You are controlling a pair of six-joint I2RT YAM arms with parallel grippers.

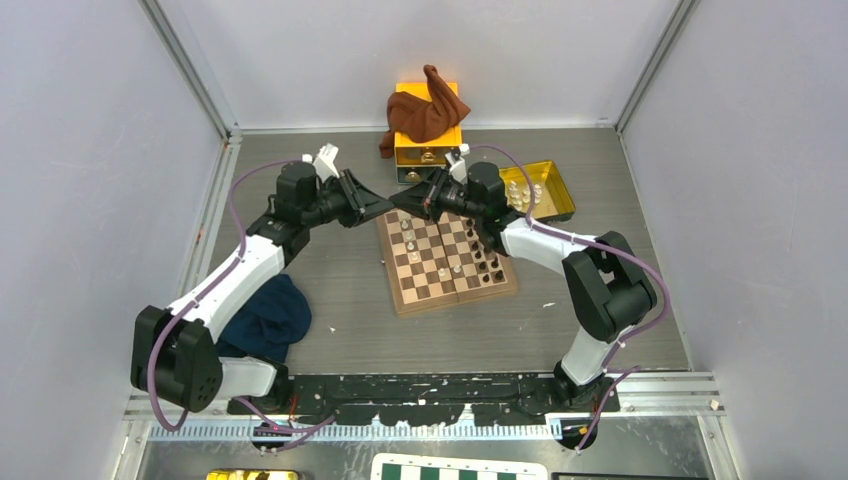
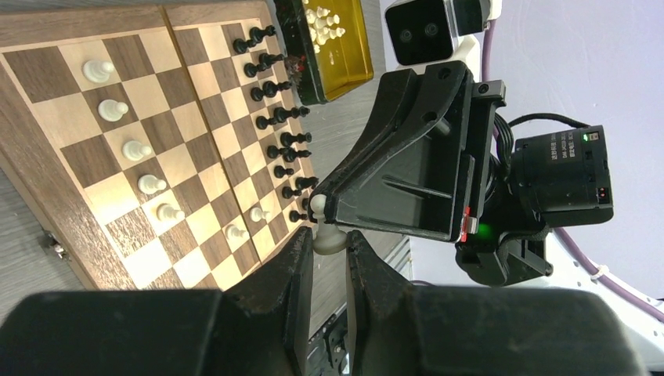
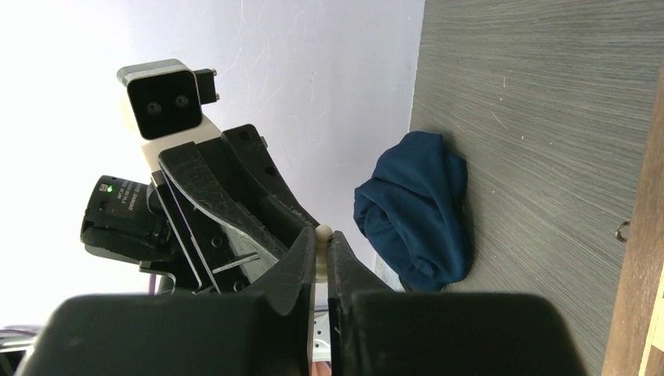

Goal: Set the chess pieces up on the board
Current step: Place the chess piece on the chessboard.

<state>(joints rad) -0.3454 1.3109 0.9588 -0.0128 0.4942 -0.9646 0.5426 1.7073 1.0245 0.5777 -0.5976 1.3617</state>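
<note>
The wooden board (image 1: 404, 296) lies mid-table with dark pieces (image 1: 487, 258) lined along its right side and several white pawns (image 1: 425, 250) on its squares. Both grippers meet above the board's far left corner. My left gripper (image 2: 329, 244) is shut on the base of a white pawn (image 2: 327, 233). My right gripper (image 3: 322, 244) is shut on the same pawn's head and neck (image 3: 322, 233). In the top view the left gripper (image 1: 383, 205) and right gripper (image 1: 400, 202) touch tip to tip, and the pawn is hidden there.
A yellow tray (image 1: 558, 183) with more white pieces sits right of the board's far edge. An orange box under a brown cloth (image 1: 425, 112) stands behind. A blue cloth (image 1: 266, 316) lies at left. A green-and-white board (image 1: 460, 470) is at the near edge.
</note>
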